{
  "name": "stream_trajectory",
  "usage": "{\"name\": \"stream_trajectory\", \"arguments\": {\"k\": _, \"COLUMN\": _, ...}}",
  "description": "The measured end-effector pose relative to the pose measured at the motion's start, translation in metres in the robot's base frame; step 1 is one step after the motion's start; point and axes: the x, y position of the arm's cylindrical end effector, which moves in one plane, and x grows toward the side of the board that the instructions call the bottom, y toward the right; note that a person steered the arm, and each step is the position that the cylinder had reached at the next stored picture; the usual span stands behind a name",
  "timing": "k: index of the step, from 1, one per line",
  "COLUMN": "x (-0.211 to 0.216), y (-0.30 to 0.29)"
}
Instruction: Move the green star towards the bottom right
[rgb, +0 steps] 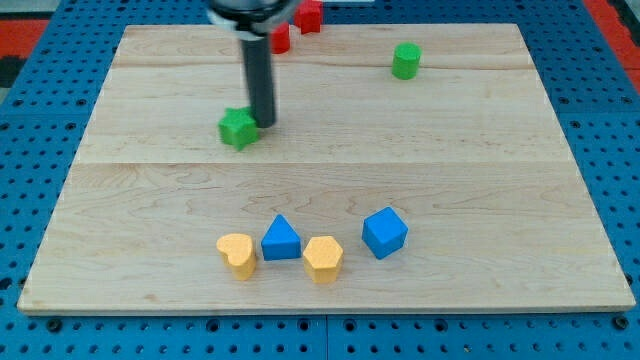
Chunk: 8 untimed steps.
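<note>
The green star (238, 128) lies on the wooden board (480, 180), left of centre in the upper half. My tip (264, 122) stands just to the star's right, touching or almost touching its upper right edge. The dark rod rises from there to the view's top.
A green cylinder (405, 61) stands at the upper right. Two red blocks (309, 16) (280, 39) sit at the top edge behind the rod. Near the bottom lie a yellow heart (238, 254), a blue triangle (281, 239), a yellow hexagon (323, 259) and a blue cube (384, 232).
</note>
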Motion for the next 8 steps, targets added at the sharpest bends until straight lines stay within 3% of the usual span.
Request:
{"name": "stream_trajectory", "arguments": {"k": 1, "x": 0.002, "y": -0.023}}
{"name": "stream_trajectory", "arguments": {"k": 3, "x": 0.008, "y": -0.147}}
{"name": "stream_trajectory", "arguments": {"k": 4, "x": 0.047, "y": -0.134}}
{"name": "stream_trajectory", "arguments": {"k": 6, "x": 0.058, "y": 0.002}}
{"name": "stream_trajectory", "arguments": {"k": 7, "x": 0.052, "y": 0.061}}
{"name": "stream_trajectory", "arguments": {"k": 8, "x": 0.027, "y": 0.071}}
